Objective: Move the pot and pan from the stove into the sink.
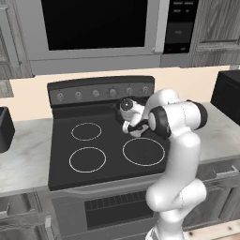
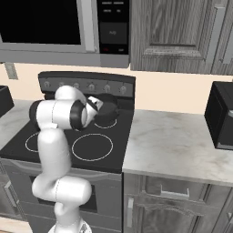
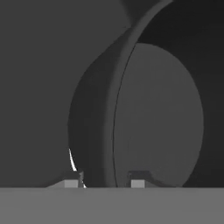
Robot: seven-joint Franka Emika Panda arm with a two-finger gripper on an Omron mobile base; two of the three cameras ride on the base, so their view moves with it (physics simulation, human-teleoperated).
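Note:
The pot point(image 2: 109, 114), dark grey and round, sits on the back right burner of the black stove point(image 1: 101, 140). My gripper point(image 2: 101, 109) reaches down to it from the front, and the arm hides most of the pot in the left base view. In the hand view the pot's rim point(image 3: 110, 131) runs upright between my two fingertips point(image 3: 72, 181), one outside the wall and one inside over the pot's floor point(image 3: 162, 118). The gripper point(image 3: 105, 181) is still open around the wall. The pan and the sink are out of view.
Three white-ringed burners point(image 1: 87, 159) lie bare. A knob panel point(image 1: 101, 91) stands at the back, with a microwave point(image 1: 93, 28) above. A black box point(image 2: 223, 113) stands on the right marble counter point(image 2: 177, 141), and another dark object point(image 1: 4, 129) on the left counter.

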